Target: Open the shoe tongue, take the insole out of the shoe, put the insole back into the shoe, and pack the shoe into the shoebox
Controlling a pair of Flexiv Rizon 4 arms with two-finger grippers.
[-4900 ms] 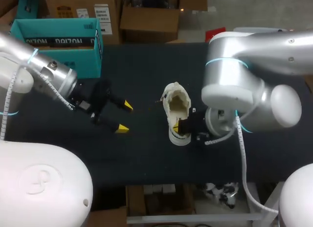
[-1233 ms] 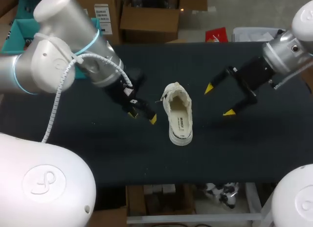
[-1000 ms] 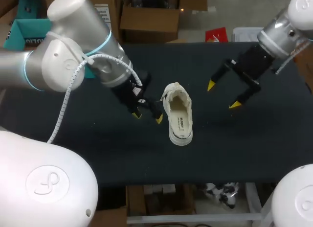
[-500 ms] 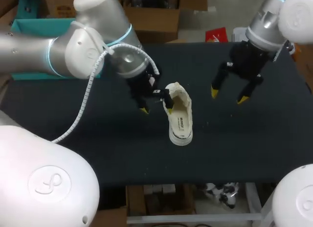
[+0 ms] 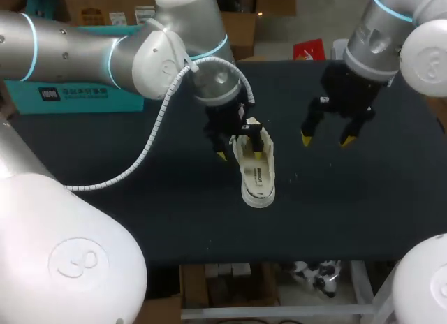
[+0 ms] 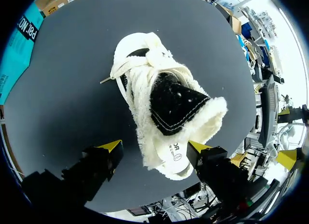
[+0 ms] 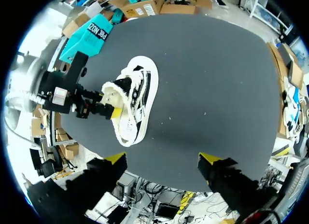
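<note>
1. White low shoe (image 6: 141, 86): fleecy, rough-napped cloth with flat woven laces. Its black inner panel is matt and stitched in white.
2. Dark grey desk (image 5: 174, 212): matt, finely grained covering.
3. Teal shoebox (image 5: 77, 93): smooth card with a slight sheen.
4. Left arm (image 5: 70, 48): satin silver metal with glossy white plastic shells.

one shoe (image 5: 257, 174), one shoebox (image 5: 70, 97) — two tools (image 5: 239, 151) (image 5: 325, 139)
</note>
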